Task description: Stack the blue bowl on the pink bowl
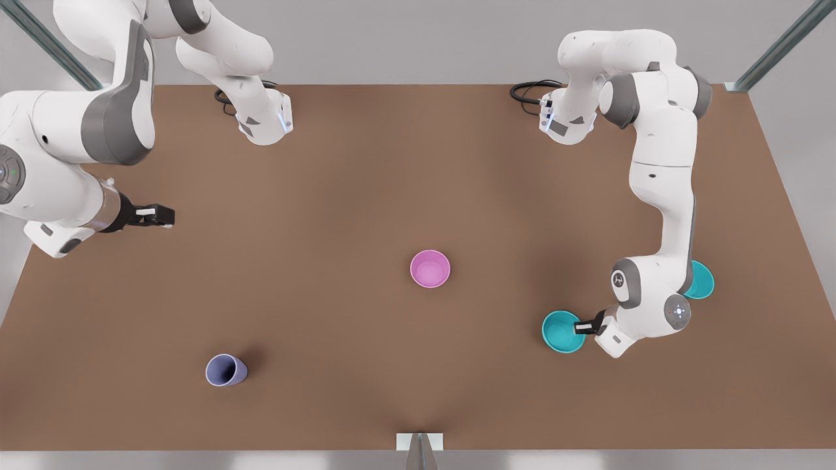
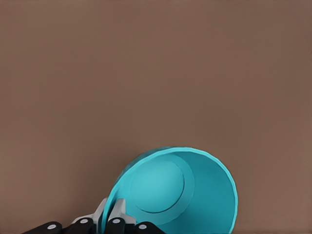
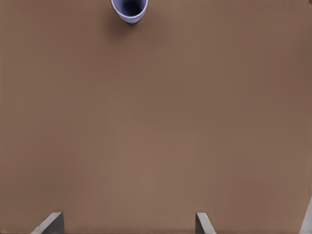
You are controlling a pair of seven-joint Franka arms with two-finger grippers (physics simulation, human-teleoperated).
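No brand, label or legible writing appears on any item; the bowls and the cup are plain.

The left gripper [image 1: 578, 326] is positioned near the table's [image 1: 366, 196] front edge, toward the front view's right. Its two dark fingers [image 2: 114, 225] are closed on the rim of the blue bowl [image 1: 562, 331], one finger inside the wall and one outside, as the left wrist view shows. In that view the blue bowl [image 2: 180, 192] is tipped, with its opening and flat circular floor facing the camera. The bowl is a small round vessel, bright turquoise, smooth and matte, with a thin wall. Whether it touches the table cannot be determined.

The pink bowl [image 1: 430, 268] stands upright near the middle of the table, well apart from the blue bowl. It is round, orchid-pink inside and out, and the same size as the blue bowl.

A second teal bowl [image 1: 701, 279] lies toward the table's edge at the front view's right, partly covered by the left arm's forearm.

The right gripper [image 1: 157, 215] waits above the table near the edge at the front view's left. Its fingers [image 3: 204, 223] are spread wide and hold nothing.

A lavender-blue cup [image 1: 226, 370] stands near the front edge toward the front view's left; it is narrower than the bowls and tapered. It also appears in the right wrist view [image 3: 129, 9].

The table surface is uniform matte brown.
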